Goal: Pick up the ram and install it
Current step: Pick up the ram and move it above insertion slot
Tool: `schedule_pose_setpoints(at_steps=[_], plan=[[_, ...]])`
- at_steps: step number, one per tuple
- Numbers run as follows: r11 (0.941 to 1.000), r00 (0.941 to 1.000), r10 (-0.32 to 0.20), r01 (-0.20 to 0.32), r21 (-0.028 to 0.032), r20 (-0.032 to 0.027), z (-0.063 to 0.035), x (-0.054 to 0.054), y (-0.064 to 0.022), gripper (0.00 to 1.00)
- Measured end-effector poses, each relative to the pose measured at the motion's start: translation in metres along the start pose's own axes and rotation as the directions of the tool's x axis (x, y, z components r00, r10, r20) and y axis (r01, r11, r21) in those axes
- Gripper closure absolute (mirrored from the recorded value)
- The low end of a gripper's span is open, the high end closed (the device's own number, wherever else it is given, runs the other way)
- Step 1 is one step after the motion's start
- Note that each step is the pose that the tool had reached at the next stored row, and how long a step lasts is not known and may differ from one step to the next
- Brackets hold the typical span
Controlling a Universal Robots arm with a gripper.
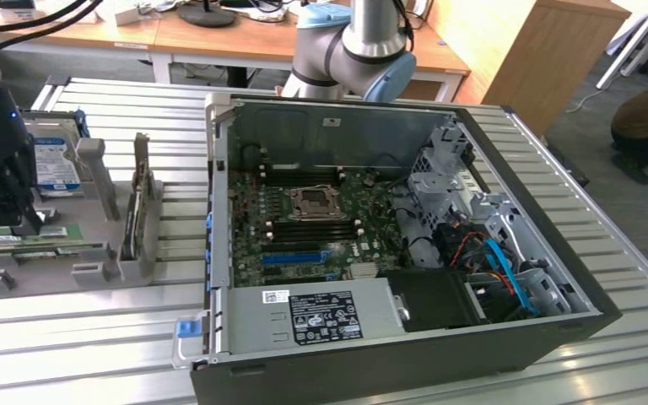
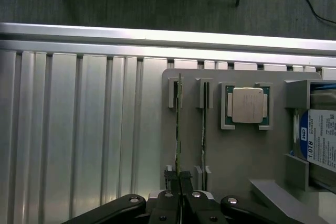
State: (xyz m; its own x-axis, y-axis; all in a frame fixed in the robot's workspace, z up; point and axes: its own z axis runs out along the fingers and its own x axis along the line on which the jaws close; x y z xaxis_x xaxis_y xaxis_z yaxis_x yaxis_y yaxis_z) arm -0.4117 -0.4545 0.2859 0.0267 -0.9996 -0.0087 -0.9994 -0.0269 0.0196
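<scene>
The jaws are pressed together on the ram (image 2: 179,129), pinching the middle of its thin top edge. The ram is held on edge above its slot in the grey holder (image 2: 215,150), and the small brackets below it are empty. Just beside the jaws a second memory stick (image 2: 203,124) stands parallel in the next slot, apart from the held one. Beyond it lies a processor (image 2: 247,104), flat in its square recess, and further out a hard drive (image 2: 320,140) with a blue and white label. The holder rests on the ribbed metal worktop (image 2: 79,129). Well apart from the jaws, an open computer case (image 1: 549,278) lies on its side with the motherboard (image 1: 301,219) exposed.
</scene>
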Motion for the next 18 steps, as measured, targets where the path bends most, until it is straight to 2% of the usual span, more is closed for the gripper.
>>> schedule_pose_setpoints(at_steps=[14,18], plan=[[1.0000,1.0000,0.000,0.000,0.0000,0.0000,-0.0252,0.000,0.0005,0.88],[1.0000,1.0000,0.000,0.000,0.0001,0.0000,-0.0356,0.000,0.0007,0.88]])
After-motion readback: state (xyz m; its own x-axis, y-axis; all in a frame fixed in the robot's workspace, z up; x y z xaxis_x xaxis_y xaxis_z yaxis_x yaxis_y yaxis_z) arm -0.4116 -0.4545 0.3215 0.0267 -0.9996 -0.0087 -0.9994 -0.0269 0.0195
